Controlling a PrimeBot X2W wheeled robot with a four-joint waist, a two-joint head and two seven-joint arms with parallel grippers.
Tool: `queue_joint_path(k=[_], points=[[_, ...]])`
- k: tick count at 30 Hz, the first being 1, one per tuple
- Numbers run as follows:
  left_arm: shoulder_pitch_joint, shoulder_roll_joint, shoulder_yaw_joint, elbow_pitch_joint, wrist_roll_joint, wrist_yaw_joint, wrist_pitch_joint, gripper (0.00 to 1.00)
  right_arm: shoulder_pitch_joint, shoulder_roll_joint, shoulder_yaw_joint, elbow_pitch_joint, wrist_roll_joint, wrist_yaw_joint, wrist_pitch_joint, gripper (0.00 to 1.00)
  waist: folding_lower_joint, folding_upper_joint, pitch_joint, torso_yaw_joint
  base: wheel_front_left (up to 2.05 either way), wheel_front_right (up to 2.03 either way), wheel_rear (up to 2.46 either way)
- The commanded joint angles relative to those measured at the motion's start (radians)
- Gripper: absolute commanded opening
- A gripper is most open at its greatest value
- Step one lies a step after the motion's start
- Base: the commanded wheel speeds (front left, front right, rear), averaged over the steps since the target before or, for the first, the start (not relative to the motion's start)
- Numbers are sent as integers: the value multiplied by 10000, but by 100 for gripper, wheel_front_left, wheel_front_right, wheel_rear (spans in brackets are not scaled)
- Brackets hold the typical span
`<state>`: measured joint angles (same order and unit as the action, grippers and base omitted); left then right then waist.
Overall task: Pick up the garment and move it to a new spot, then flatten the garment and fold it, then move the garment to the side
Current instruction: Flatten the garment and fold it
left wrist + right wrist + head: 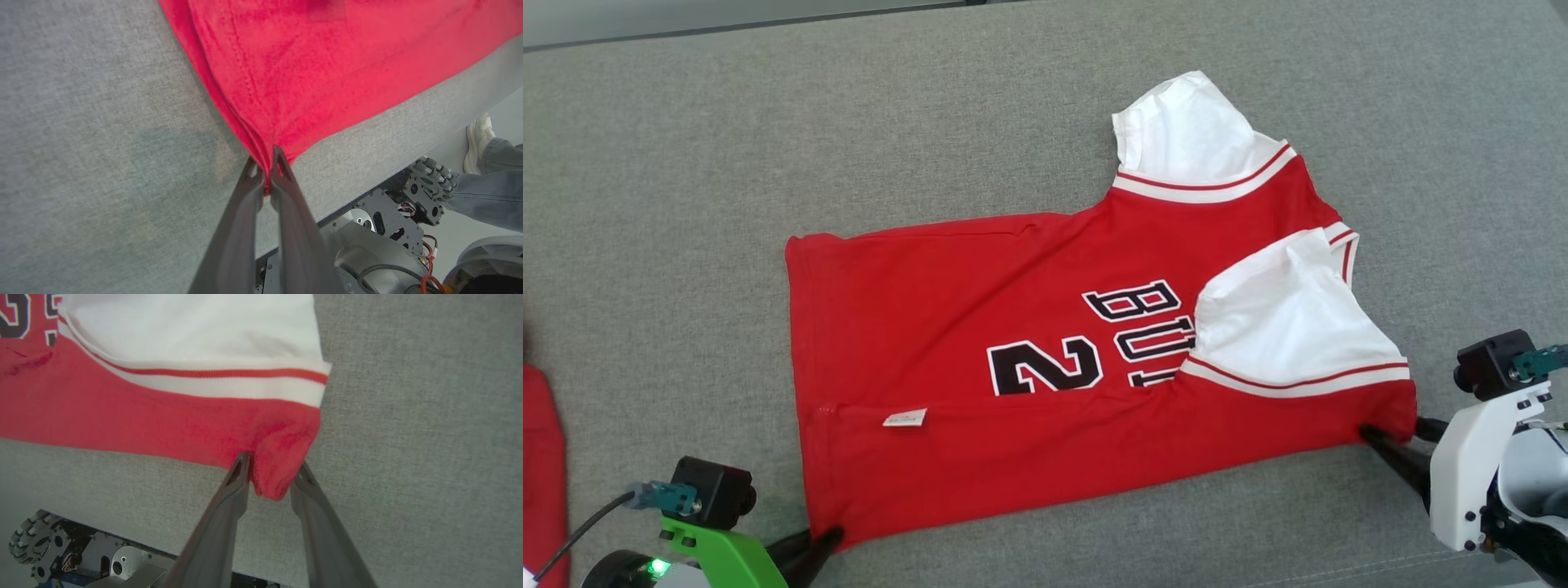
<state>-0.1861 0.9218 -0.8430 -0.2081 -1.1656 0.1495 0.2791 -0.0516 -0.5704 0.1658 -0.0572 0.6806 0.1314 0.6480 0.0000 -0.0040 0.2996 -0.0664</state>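
Left hand [267,165] pinched shut on garment [1029,384] hem corner; right hand [271,469] narrowly parted, fingers around bunched shoulder corner. Garment flat on fabric surface [686,204] beyond both hands. Likely mid-fold; side move pending.

Red jersey [980,327], wht sleeves, blk lettering; spread on grey surface [686,163], near edge folded over, neck twd right.

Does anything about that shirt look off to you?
Yes. The jersey isn't flat: its near white sleeve is flopped over the black lettering, hiding part of it, and the near edge looks folded over, showing a label.
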Motion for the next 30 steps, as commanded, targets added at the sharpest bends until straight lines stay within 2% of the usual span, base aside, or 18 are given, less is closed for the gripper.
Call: queue_joint_path(k=[1, 4, 7, 11, 14, 17, 21, 23, 27, 30], points=[[88, 1, 22, 30, 242, 114, -80, 100, -98, 45, 14, -47, -98, -13, -124, 100, 0, 40, 9, -28, 0, 0, 0], [-75, 181, -28, -116, 688, 367, -176, 100, -242, -209, 95, -308, -236, -13, -152, 100, 0, 40, -102, -26, 0, 0, 0], [-411, 512, 234, -641, 958, 554, -225, 100, -558, -443, -308, -867, -333, -12, -155, 100, 0, 40, -203, -5, 0, 0, 0], [-1431, 744, 626, -1079, 1369, 699, 210, 100, -1700, -612, -729, -1453, -709, -10, 138, 100, 0, 40, 58, 98, 0, 0, 0], [-3230, -31, 722, -512, 1664, 472, 1125, 100, -3609, -280, -670, -1062, -1105, -10, 481, 100, 0, 40, 824, 454, 0, 0, 0], [-4732, -1106, 400, 730, 2082, 161, 1839, 100, -5177, 251, -416, -48, -1571, -10, 431, 100, 0, 40, 1421, 770, 0, 0, 0], [-6343, -2733, 145, 2864, 2271, -208, 2098, 100, -6842, 997, -193, 1747, -2028, -8, -45, 100, 0, 40, 2050, 1250, 0, 0, 0], [-6778, -3380, -41, 3807, 2327, -472, 2131, 100, -7464, 1040, 7, 2659, -2427, -10, -273, 100, 0, 40, 2198, 1454, 0, 0, 0], [-7290, -4187, -343, 5275, 2413, -998, 1981, 100, -8300, 1502, 307, 4326, -2691, -7, -740, 100, 0, 40, 2361, 1734, 0, 0, 0], [-7354, -4590, -545, 6073, 2439, -1338, 1851, 100, -8636, 1725, 407, 5331, -2756, -10, -1036, 100, 0, 40, 2425, 1905, 0, 0, 0]])
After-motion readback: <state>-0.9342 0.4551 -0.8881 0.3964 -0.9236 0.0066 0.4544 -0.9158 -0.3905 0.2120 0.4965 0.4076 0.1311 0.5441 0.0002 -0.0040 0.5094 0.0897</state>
